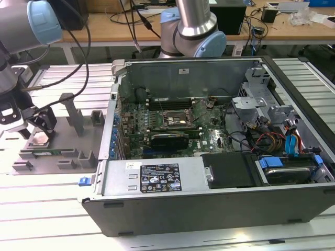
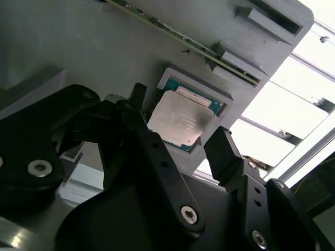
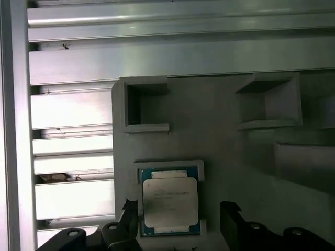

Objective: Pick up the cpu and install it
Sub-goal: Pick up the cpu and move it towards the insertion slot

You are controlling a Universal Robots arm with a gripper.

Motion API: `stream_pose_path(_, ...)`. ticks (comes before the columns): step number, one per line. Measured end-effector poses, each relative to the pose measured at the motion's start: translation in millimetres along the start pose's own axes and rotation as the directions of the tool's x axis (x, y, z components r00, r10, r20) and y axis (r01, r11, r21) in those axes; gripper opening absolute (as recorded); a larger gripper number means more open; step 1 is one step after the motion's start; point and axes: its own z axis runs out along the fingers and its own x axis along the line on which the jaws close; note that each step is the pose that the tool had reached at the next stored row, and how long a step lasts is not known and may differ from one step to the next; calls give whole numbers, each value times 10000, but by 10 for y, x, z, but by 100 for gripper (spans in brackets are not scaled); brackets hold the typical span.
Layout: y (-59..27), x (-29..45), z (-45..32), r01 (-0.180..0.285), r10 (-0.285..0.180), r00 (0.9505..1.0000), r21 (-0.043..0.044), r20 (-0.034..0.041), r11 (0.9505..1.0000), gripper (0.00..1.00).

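Observation:
The cpu point(image 3: 170, 201) is a flat square chip with a silver top and a green rim. It lies in a shallow square nest on the gray fixture plate point(image 1: 63, 144), at the exterior view's left. In the second wrist view the cpu point(image 2: 180, 120) rests between two black fingers point(image 2: 222, 146). My gripper point(image 3: 179, 210) is open and hangs low over the chip, one finger on each side, with a small gap at each edge. In the exterior view the gripper point(image 1: 42, 125) sits just above the cpu point(image 1: 40, 139).
An open computer case point(image 1: 220, 209) takes up the middle and right, with a green motherboard and its black socket frame point(image 1: 175, 116). Upright gray fixture blocks point(image 1: 70, 112) stand beside the gripper. A second robot base point(image 1: 191, 31) stands behind the case. A memory stick lies along the fixture point(image 2: 172, 34).

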Motion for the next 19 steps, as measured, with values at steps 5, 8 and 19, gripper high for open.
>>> stream_pose_path(5,29,20,75,0,0,10000,-1,-2,10000,72)
stream_pose_path(8,54,41,103,0,0,10000,-1,-2,10000,72)
stream_pose_path(19,74,53,149,-2,2,10000,1,2,10000,72)
